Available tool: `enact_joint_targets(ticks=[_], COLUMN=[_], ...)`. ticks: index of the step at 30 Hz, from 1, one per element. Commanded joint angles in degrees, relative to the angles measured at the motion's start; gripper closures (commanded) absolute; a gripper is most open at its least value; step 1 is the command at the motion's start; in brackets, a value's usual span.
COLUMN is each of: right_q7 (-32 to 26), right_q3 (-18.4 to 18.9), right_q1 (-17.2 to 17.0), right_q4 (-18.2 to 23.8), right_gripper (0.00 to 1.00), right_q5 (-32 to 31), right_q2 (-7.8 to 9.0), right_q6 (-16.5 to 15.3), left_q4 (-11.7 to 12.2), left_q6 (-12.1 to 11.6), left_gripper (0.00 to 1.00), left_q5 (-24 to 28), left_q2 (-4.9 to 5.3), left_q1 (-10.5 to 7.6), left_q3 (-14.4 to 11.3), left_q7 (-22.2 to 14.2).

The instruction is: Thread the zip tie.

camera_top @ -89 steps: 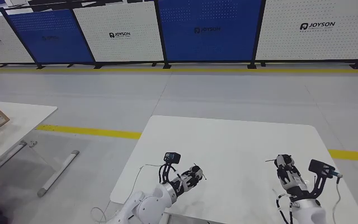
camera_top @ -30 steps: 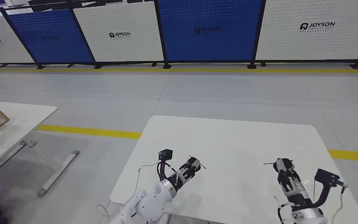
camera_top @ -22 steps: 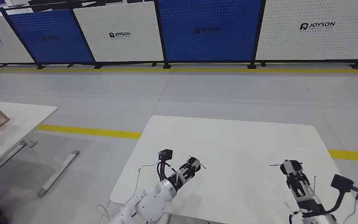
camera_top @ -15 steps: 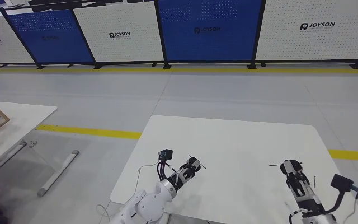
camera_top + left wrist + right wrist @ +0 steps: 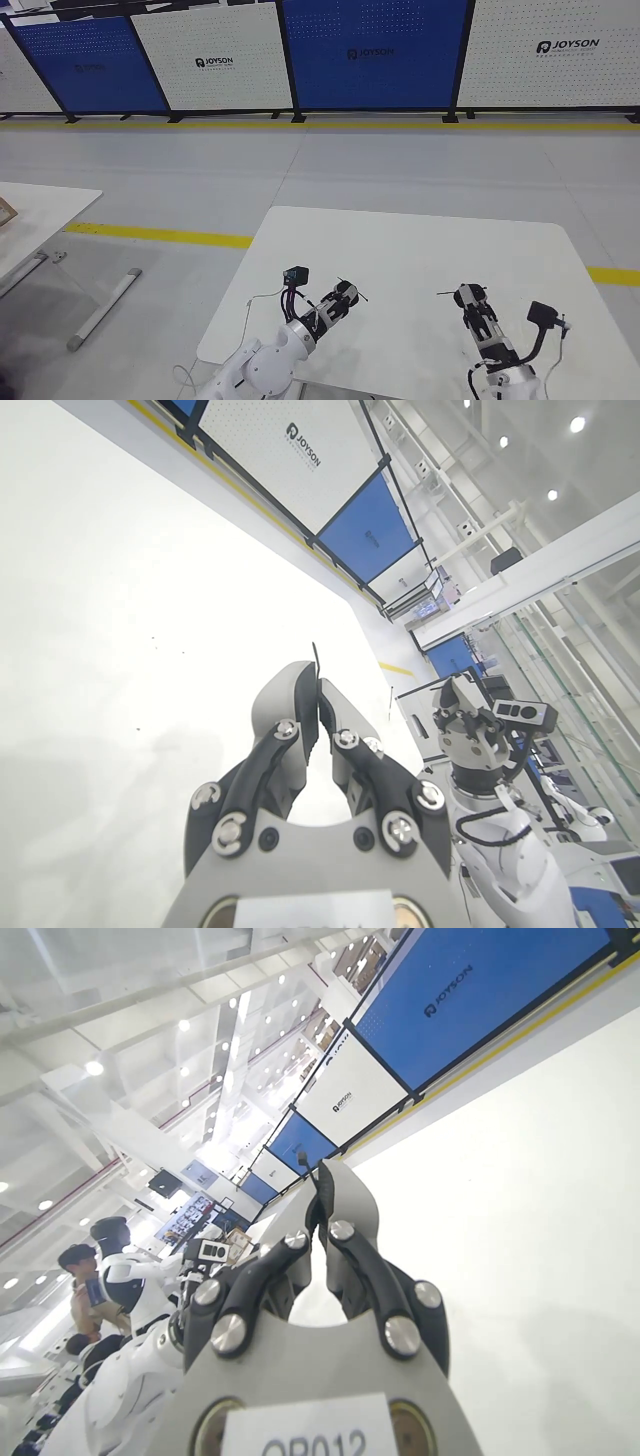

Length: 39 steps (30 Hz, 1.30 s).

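Top camera looks down; both wrist cameras closely skim the table.

A thin black plastic zip tie strip is pinched between the closed pads of the left tool, with its short pointed end standing out just past the fingertips over the white worktop. A second thin black strip, ending in a small blocky head, pokes out in the same way from the tips of the right tool, which is clamped on it. Seen from above, the two strips are well apart, and the right one points across towards the left one.
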<state>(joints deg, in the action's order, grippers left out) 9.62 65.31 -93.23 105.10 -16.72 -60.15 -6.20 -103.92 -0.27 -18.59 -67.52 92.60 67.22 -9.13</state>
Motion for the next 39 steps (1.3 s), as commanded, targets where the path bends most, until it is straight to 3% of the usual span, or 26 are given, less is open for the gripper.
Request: enact_joint_targets(ticks=[1, 30, 34, 39], right_q7=[-1.8, -2.4, -4.8, -5.5], right_q3=[-1.9, -2.0, -3.3, -9.1], right_q1=[1.6, 1.5, 1.6, 4.8], right_q4=[-0.9, -0.9, -2.0, -5.7], right_gripper=[1.0, 1.0, 1.0, 1.0], right_q5=[0.5, 0.7, 1.1, -1.2], right_q2=[-0.56, -0.66, -1.07, -2.65], right_q6=[4.4, 4.0, 2.7, 4.2], left_q4=[0.0, 0.0, 0.0, 0.0], left_q6=[0.0, 0.0, 0.0, 0.0], left_gripper=[1.0, 1.0, 1.0, 1.0], left_q5=[0.0, 0.0, 0.0, 0.0], left_q2=[0.0, 0.0, 0.0, 0.0], left_q1=[0.0, 0.0, 0.0, 0.0], left_q3=[0.0, 0.0, 0.0, 0.0], left_q7=[0.0, 0.0, 0.0, 0.0])
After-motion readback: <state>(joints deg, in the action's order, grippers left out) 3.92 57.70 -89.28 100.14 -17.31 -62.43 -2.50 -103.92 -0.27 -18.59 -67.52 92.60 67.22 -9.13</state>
